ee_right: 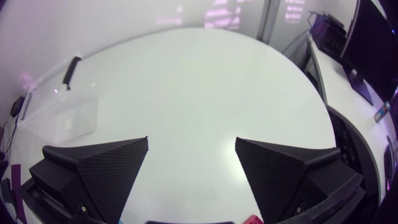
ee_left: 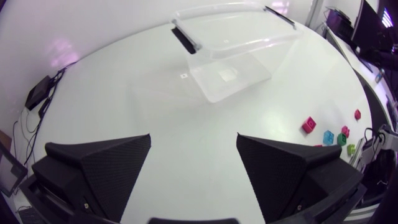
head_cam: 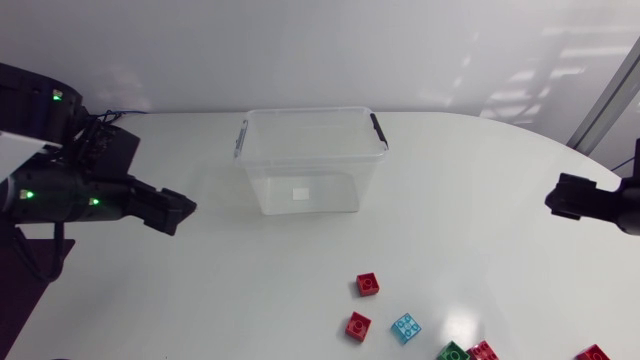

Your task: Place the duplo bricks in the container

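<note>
A clear plastic container (head_cam: 310,160) with black clip handles stands empty at the table's far middle. Several duplo bricks lie near the front edge: two red ones (head_cam: 367,285) (head_cam: 358,326), a blue one (head_cam: 405,327), a green one (head_cam: 452,352) and more red ones (head_cam: 591,353). My left gripper (head_cam: 182,211) hovers open at the left, apart from the container. My right gripper (head_cam: 556,197) is open at the right edge. Ahead of the left gripper (ee_left: 194,162) I see the container (ee_left: 230,56), with the bricks (ee_left: 308,125) off to its side. The right gripper (ee_right: 191,165) holds nothing; the container (ee_right: 59,112) is far off beside it.
White table top (head_cam: 250,290) lies bare between the container and the bricks. A small black box with cables (ee_left: 38,92) sits at the table's far edge beside the left arm.
</note>
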